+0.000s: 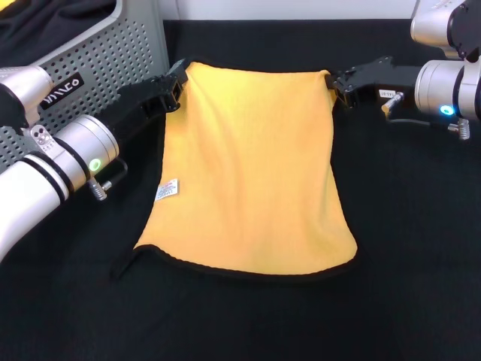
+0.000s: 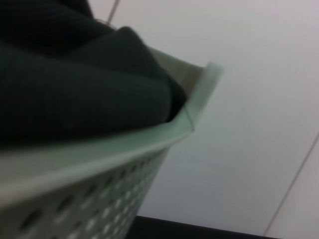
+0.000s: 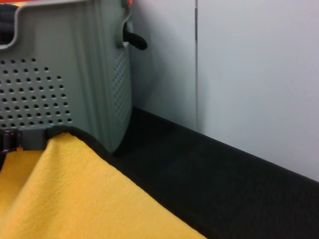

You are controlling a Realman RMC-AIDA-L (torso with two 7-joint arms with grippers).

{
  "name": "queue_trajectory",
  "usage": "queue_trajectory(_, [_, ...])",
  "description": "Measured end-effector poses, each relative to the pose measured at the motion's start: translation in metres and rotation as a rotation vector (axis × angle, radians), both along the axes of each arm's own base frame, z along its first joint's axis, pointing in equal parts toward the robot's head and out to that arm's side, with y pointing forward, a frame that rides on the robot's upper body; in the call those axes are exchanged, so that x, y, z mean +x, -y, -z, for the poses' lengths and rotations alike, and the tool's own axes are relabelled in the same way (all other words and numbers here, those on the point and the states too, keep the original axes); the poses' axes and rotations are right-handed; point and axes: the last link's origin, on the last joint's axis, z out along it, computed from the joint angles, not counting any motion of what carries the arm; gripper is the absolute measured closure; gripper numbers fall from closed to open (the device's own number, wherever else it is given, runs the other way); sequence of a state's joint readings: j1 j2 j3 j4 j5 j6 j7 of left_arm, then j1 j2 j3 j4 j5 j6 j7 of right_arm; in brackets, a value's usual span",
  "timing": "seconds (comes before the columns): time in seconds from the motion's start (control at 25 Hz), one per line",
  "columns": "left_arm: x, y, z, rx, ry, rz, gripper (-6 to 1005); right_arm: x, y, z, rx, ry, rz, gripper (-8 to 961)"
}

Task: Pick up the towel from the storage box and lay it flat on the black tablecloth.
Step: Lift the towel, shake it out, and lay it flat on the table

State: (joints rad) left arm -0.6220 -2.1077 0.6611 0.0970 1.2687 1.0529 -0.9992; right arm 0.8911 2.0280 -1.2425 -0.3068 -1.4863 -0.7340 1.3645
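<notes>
Left gripper (image 1: 174, 84) and right gripper (image 1: 340, 84) each clamped on far towel (image 1: 248, 180) corner, over black tablecloth (image 1: 406, 248). Towel soft, light, limp: hold corners.

The storage box (image 1: 113, 53) stands just behind and outward of the left gripper (image 1: 174, 84) fingers, its perforated wall blocking that side. Between both sets of fingers the towel (image 1: 248, 173) spans the black tablecloth (image 1: 421, 248). Beyond the right gripper (image 1: 340, 84) fingers, outward and toward the robot, the cloth lies bare and passable
</notes>
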Motion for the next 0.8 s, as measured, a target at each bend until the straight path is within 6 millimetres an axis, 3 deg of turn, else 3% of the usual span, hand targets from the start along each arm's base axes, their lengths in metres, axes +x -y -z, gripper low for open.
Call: queue_trajectory(0.8, [0.005,-0.007,0.010,0.024,-0.082,-0.005,958,0.008,-0.003,0.000,0.027,0.029,0.037,938])
